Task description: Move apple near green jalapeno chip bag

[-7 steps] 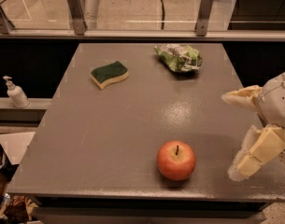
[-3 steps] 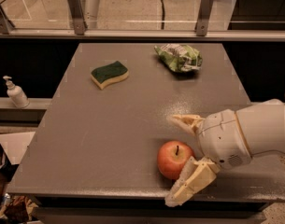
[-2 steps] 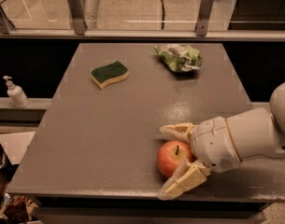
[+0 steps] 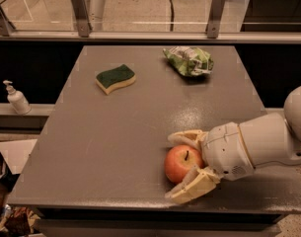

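Near the front edge of the table: the apple [image 4: 181, 164] is seen resting on the grey surface, right of centre, with its short dark stem turned upward.
Apple's colour: red-orange skin is shown, with a paler yellowish patch toward the top.
Gripper [image 4: 172, 167]: it is placed around the apple, reaching in from the right side and lying low over the tabletop.
Fingers [image 4: 187, 135]: one cream finger is set against the far side of the apple and the other against its near side, so the fruit is clamped between them.
Arm [image 4: 258, 142]: a thick white forearm is seen running from the right edge of the view to the wrist just beside the apple.
Green jalapeno chip bag [image 4: 188, 60]: it is laid crumpled at the far side of the table, right of centre, well apart from the apple.
Sponge [image 4: 115, 78]: a dark-green-topped yellow sponge is laid at the far left of the table, well apart from the bag.
Table [image 4: 115, 147]: a plain grey top is shown.
Pump bottle [image 4: 16, 98]: it is stood upright on a ledge left of the table.
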Robot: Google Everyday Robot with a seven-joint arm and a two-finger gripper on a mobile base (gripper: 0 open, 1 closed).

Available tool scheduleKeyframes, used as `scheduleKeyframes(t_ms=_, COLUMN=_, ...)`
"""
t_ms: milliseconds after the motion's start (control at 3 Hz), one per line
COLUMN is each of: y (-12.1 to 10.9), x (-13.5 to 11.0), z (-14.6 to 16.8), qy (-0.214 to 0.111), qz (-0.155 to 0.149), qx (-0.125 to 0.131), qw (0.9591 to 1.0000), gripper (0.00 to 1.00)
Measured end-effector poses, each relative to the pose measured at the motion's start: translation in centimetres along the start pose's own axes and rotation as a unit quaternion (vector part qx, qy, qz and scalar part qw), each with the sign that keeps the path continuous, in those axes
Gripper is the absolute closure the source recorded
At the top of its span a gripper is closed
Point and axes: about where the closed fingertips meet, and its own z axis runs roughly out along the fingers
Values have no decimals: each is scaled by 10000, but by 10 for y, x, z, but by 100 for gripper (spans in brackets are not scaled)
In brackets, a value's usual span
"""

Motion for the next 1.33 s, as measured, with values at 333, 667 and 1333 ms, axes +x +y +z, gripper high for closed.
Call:
scheduleKeyframes(t_ms=333, y=-25, x=-1, z=-18, qy=-135, qz=2, qx=230, qw=9996, gripper=88)
scheduleKeyframes(t_ms=667, y=-54, x=-2, z=-43, qy=-194, qz=53, qx=484, qw=9986, gripper=100)
scheduleKeyframes(t_ms=1333, y=-132, x=4, z=-83, qy=151, qz=275, qx=1120, qw=9932, gripper=100)
